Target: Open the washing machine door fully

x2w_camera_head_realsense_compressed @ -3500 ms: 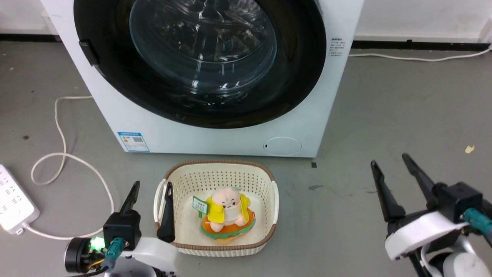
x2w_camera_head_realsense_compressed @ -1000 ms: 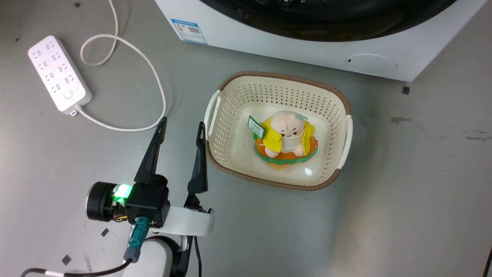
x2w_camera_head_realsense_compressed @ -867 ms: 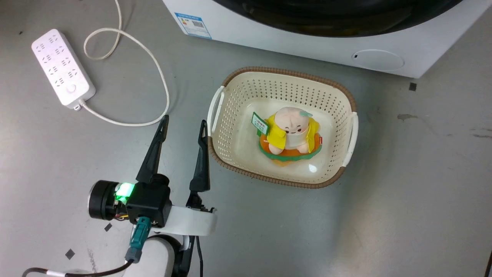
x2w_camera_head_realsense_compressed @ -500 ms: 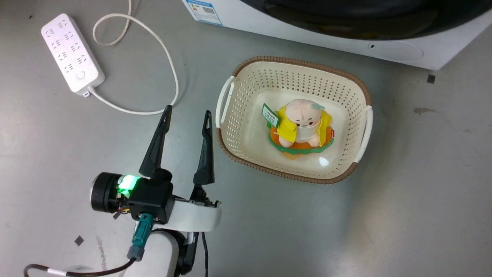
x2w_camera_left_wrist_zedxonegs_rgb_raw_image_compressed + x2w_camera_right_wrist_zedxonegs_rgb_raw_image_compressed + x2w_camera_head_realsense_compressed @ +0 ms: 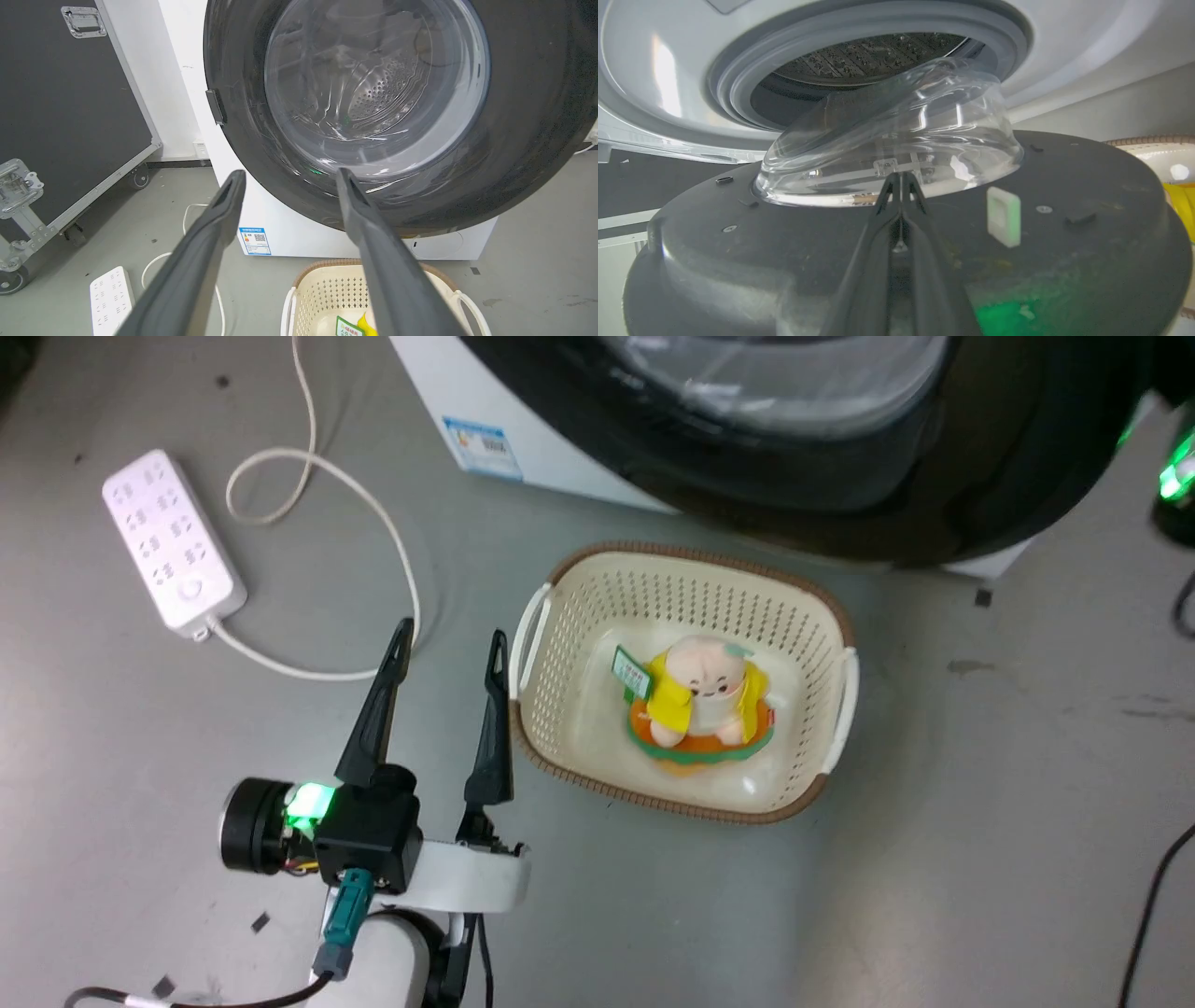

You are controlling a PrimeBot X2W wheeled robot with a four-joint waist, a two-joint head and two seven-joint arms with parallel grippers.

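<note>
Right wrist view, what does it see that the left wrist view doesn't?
The right wrist view looks at the inner side of the washing machine door, the grey rubber ring and the shut right gripper. The left wrist view gives the door's glossy outer face, the black case, the power strip, the blue label and the open left gripper. Both share the door's glass window, the perforated drum and the basket.

The washing machine door (image 5: 1018, 448) has swung partly open.
</note>
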